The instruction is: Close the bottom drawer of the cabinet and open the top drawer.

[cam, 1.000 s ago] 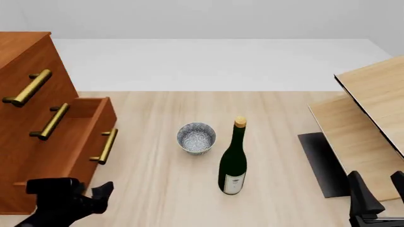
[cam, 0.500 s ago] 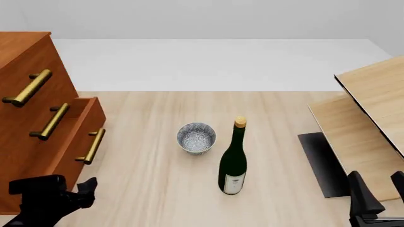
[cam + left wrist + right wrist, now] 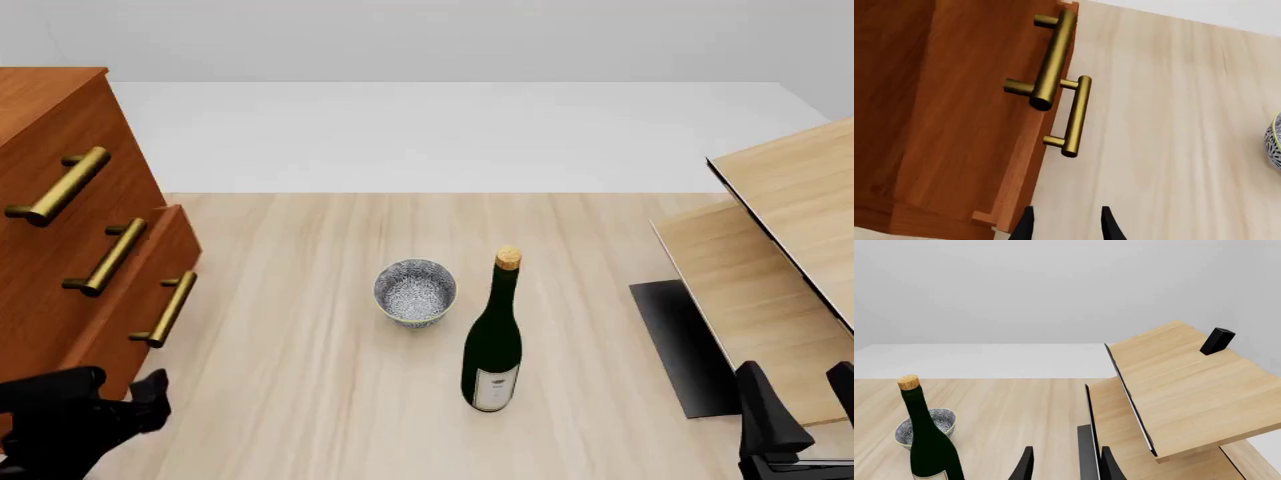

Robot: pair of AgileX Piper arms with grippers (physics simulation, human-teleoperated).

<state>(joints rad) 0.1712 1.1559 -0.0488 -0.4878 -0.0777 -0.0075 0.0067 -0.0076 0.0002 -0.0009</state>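
Drawer work is the job, and the cabinet (image 3: 60,230) is the big landmark here. Nearest the camera, the left gripper (image 3: 134,408) sits low by the cabinet's front corner, just below the bottom drawer (image 3: 127,310). In the left wrist view its two dark fingers (image 3: 1107,227) stand a little way apart and hold nothing. That drawer looks not quite shut; it sticks out a bit more than the drawers above it. Its brass handle (image 3: 166,309) is close above the gripper.

If the gripper pushes at the corner and not flat on the front, the drawer could jam crooked. It could also slip off the edge and bump the handle.

Far to the right of the cabinet, the right gripper (image 3: 801,425) waits near the pale boards (image 3: 781,270), with a small gap between its fingers and nothing in them.

Farther out from the cabinet stand a bottle (image 3: 493,335) and a small bowl (image 3: 415,291). A wide swing could knock the tall bottle over.

Highest up the cabinet, the top drawer (image 3: 54,150) looks shut. Its handle (image 3: 58,186) is thin, so a grab could miss.
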